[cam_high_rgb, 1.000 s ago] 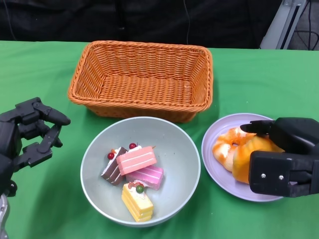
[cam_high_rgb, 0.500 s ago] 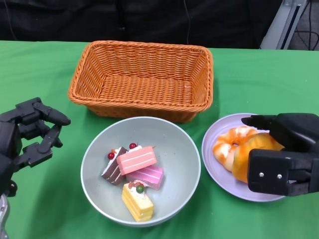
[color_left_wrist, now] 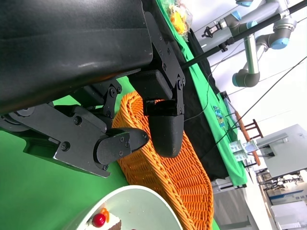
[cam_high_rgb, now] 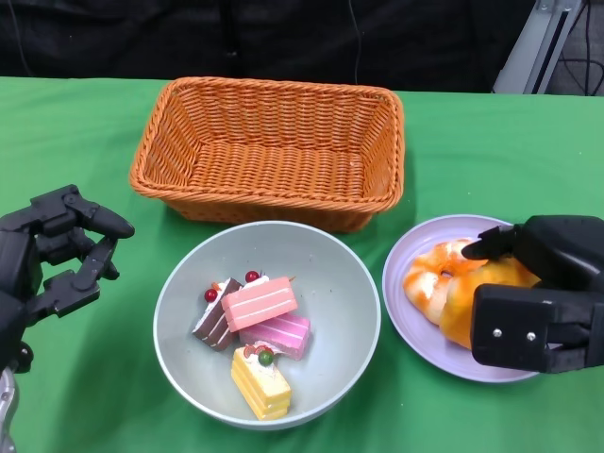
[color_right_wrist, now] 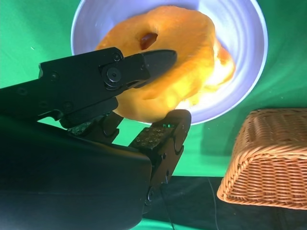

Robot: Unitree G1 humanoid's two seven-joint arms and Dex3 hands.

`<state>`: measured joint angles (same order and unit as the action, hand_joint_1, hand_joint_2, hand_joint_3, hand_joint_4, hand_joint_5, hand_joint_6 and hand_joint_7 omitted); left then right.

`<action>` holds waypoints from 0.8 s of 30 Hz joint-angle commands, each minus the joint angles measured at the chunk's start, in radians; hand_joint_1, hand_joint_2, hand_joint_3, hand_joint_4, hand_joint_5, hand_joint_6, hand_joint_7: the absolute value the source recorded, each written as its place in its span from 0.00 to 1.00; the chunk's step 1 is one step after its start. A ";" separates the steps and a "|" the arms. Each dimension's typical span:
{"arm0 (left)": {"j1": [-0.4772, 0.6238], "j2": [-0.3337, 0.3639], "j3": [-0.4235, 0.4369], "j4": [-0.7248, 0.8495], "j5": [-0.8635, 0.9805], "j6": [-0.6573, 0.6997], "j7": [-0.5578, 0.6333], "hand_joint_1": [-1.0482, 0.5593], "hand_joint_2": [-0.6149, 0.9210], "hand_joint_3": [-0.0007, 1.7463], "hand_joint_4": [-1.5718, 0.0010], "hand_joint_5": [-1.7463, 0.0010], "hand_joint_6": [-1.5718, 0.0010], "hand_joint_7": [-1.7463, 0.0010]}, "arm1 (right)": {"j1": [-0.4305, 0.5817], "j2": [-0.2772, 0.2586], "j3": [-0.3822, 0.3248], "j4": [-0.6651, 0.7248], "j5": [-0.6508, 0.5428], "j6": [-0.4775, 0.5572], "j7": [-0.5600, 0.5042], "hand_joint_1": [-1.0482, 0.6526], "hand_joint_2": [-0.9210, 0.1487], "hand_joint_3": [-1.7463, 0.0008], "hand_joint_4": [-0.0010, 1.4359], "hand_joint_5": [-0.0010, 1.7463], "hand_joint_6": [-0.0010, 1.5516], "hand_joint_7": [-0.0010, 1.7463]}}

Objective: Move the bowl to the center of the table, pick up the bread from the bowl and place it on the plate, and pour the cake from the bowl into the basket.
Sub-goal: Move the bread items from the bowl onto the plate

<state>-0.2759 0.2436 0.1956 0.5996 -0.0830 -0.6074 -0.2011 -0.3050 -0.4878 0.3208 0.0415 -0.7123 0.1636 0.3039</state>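
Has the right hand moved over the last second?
Yes, slightly. The right hand has closed its fingers a little over the bread, its fingertip nearer the bread than before.

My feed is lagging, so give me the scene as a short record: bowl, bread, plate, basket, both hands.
bowl: pale green, in front of the basket, holds cake slices
bread: lying on the plate
plate: lilac, right of the bowl
basket: orange wicker, nothing in it
left hand: beside the bowl, holds nothing, fingers nearly closed
right hand: over the bread; grip cannot be told
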 commanded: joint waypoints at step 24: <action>0.014 0.014 0.002 -0.023 -0.001 0.008 0.003 0.62 0.88 0.42 0.49 0.14 0.47 0.37 | -0.021 -0.012 -0.035 0.036 0.058 -0.008 0.020 0.46 0.03 1.00 0.65 0.48 0.77 0.03</action>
<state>-0.2751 0.2436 0.1944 0.5894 -0.0841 -0.6067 -0.2011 -0.3152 -0.4874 0.3021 0.0700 -0.6653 0.1451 0.3133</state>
